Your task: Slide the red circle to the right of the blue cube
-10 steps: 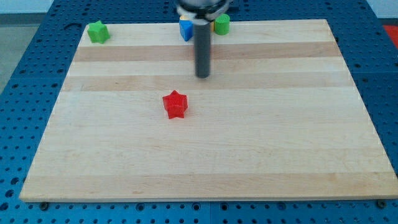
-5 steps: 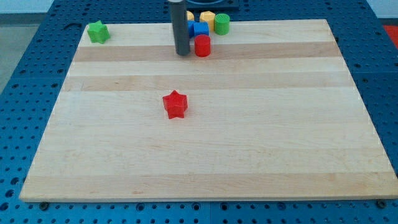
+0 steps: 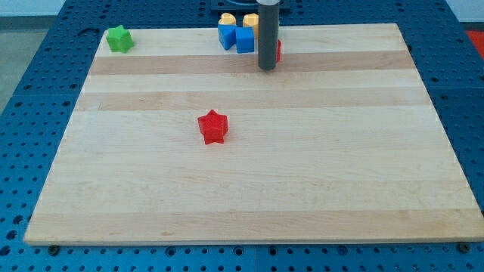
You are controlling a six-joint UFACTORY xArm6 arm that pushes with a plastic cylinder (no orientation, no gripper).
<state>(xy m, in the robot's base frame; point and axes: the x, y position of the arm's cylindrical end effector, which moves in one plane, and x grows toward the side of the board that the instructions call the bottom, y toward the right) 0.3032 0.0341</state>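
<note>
The red circle (image 3: 278, 51) is almost wholly hidden behind my rod; only a red sliver shows at the rod's right edge. The blue cube (image 3: 245, 40) stands just left of the rod near the view's top edge. My tip (image 3: 267, 68) rests on the board, below and right of the blue cube and just in front of the red circle.
A second blue block (image 3: 226, 35) sits left of the blue cube, with two yellow blocks (image 3: 250, 20) behind them. A green star (image 3: 118, 38) is at the top left corner. A red star (image 3: 213, 126) lies mid-board. The wooden board (image 3: 363, 166) lies on a blue pegboard.
My rod has swung from left of the red circle to right of the blue cube. The red circle has moved right and is now behind the rod. The green circle no longer shows.
</note>
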